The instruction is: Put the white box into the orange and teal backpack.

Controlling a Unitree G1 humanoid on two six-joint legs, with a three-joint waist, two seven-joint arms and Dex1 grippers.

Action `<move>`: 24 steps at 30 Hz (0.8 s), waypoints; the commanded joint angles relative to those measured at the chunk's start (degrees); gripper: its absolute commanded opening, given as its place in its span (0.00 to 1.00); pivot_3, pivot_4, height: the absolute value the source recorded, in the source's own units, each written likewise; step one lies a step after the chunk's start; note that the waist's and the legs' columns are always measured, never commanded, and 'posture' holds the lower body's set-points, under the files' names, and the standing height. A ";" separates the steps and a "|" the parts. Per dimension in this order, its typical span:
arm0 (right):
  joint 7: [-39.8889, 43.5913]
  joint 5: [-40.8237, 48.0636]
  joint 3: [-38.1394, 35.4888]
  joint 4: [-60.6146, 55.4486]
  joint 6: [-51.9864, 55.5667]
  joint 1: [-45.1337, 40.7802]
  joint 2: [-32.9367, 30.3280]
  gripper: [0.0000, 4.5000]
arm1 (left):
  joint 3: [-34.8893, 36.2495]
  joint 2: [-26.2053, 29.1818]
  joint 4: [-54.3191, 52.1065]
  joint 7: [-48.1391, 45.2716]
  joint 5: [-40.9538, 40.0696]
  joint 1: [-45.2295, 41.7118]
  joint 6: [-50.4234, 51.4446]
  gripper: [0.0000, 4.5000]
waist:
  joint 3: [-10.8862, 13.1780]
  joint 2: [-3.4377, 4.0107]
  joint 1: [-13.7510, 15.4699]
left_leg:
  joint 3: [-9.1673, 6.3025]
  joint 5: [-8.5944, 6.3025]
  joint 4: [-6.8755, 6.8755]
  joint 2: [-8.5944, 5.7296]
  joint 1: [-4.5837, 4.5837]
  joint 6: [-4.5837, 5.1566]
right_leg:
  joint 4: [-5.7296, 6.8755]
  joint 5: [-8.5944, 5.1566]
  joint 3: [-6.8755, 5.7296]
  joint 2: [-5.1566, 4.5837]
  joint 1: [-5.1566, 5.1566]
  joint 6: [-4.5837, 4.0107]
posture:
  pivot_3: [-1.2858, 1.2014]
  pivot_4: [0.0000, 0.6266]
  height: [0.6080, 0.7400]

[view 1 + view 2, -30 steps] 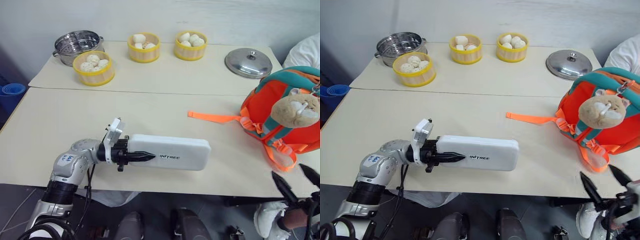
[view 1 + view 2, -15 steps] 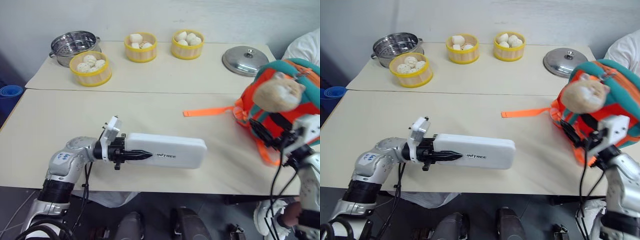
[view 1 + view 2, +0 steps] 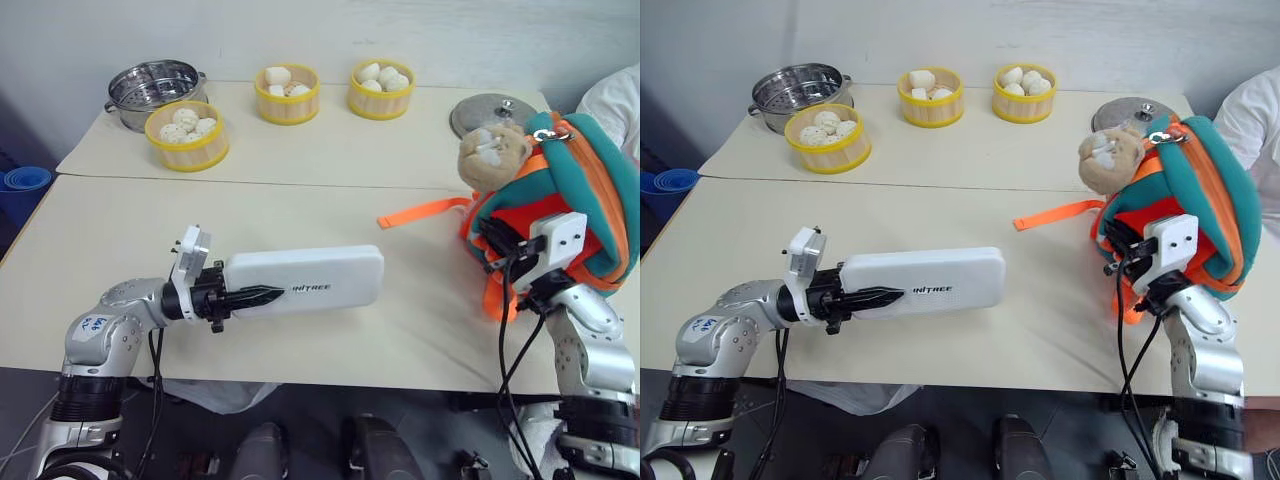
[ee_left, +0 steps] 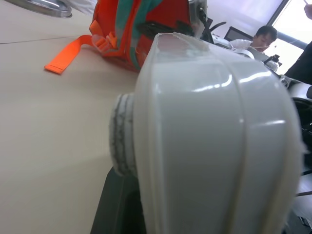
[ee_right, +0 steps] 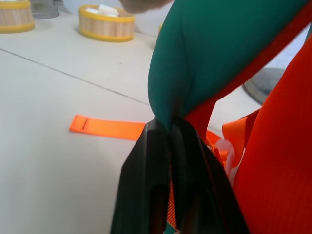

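The white box, long and flat with grey lettering, sticks out level over the near table, with my left gripper shut on its left end. From the left wrist view the box looms close, with the backpack beyond it. The orange and teal backpack stands at the table's right edge, its tan plush hamster hanging at its upper left. My right gripper is pressed into the backpack's front. In the right wrist view that gripper is shut on a fold of teal fabric.
An orange strap trails left from the backpack across the table. On the far table stand three yellow steamer baskets with buns, a metal pot and a metal lid partly behind the backpack. A person in white is at the far right.
My right gripper moved in from the near right, reached the backpack and closed on its teal fabric. The backpack turned and the hamster swung up-left. The box shifted slightly left.
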 commanded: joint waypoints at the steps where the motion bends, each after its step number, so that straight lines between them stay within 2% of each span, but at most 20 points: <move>1: -6.65 0.71 -0.71 -9.30 5.02 2.65 2.30 0.29 | 1.04 0.25 -1.95 -0.48 -1.13 0.11 -1.14 0.26 | 0.00 0.00 -0.01 | 0.00 0.00 0.00 0.00 -0.01 0.01 | -0.01 0.00 0.00 0.00 0.00 0.00 | 0.52 0.24 1.00; 6: -17.75 -2.38 0.38 -21.26 12.10 4.84 6.79 0.67 | 0.82 0.20 -1.24 -0.65 -0.84 -0.03 -1.44 0.26 | 0.00 0.01 -0.32 | 0.02 0.02 -0.08 0.01 0.00 -0.03 | 0.02 -0.01 0.02 0.01 -0.07 -0.01 | 0.52 0.24 1.00; 10: -23.43 -7.18 2.67 -20.47 14.52 2.50 8.06 0.97 | 0.44 0.03 -0.63 -0.76 -0.70 -0.54 -1.31 0.26 | 0.00 0.00 -0.19 | 0.01 0.03 -0.08 0.01 -0.01 -0.05 | 0.02 -0.01 0.02 0.01 -0.09 -0.02 | 0.52 0.24 1.00; 13: -25.71 -10.95 4.36 -13.84 12.84 -2.35 7.97 0.99 | -0.10 -0.19 -0.20 -1.00 -0.60 -1.20 -1.22 0.26 | 0.00 0.00 -0.23 | 0.05 0.03 -0.05 -0.02 -0.02 -0.04 | 0.01 -0.01 0.04 0.00 -0.09 -0.01 | 0.52 0.24 1.00; 16: -25.60 -10.72 5.35 -7.11 10.96 -8.24 9.58 0.99 | -0.46 -0.47 0.24 -0.93 -0.63 -2.02 -1.07 0.26 | 0.00 0.00 -0.22 | 0.05 0.03 -0.06 -0.03 -0.02 -0.03 | 0.01 -0.01 0.03 0.01 -0.10 -0.02 | 0.52 0.24 1.00; 22: -29.23 -14.87 6.14 15.30 -0.34 -21.05 10.81 0.99 | -0.64 -0.78 0.76 -0.76 -0.59 -3.38 -1.51 0.26 | 0.01 0.01 -0.78 | 0.06 0.05 -0.06 -0.04 -0.05 -0.02 | 0.06 -0.01 0.03 0.02 -0.16 -0.02 | 0.52 0.24 1.00; 24: -27.82 -14.09 6.24 18.66 -4.02 -22.96 11.31 0.86 | -0.10 -0.51 0.69 -0.59 -0.82 -3.42 -1.48 0.26 | 0.01 0.01 -0.85 | 0.06 0.05 -0.06 -0.04 -0.08 -0.02 | 0.05 -0.01 0.03 0.02 -0.17 -0.03 | 0.52 0.24 1.00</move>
